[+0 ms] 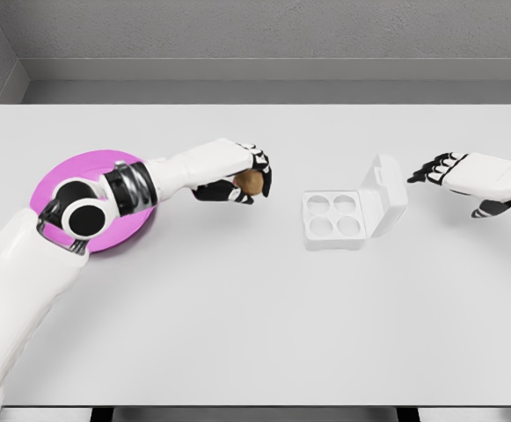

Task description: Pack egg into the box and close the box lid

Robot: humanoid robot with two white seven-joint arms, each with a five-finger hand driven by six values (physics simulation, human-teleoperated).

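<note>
Your left hand (237, 180) grips the egg (250, 182), mostly hidden between its fingers; right hand (456, 173) relaxed beside the open box (354, 211).

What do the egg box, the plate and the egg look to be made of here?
Egg box: matte white, smooth moulded shape with four round cups and a hinged lid, probably plastic or foam; the render leaves it open.
Plate: flat, uniform magenta, no gloss visible; likely plastic.
Egg, held in the left hand: dull brown, like natural shell.
</note>
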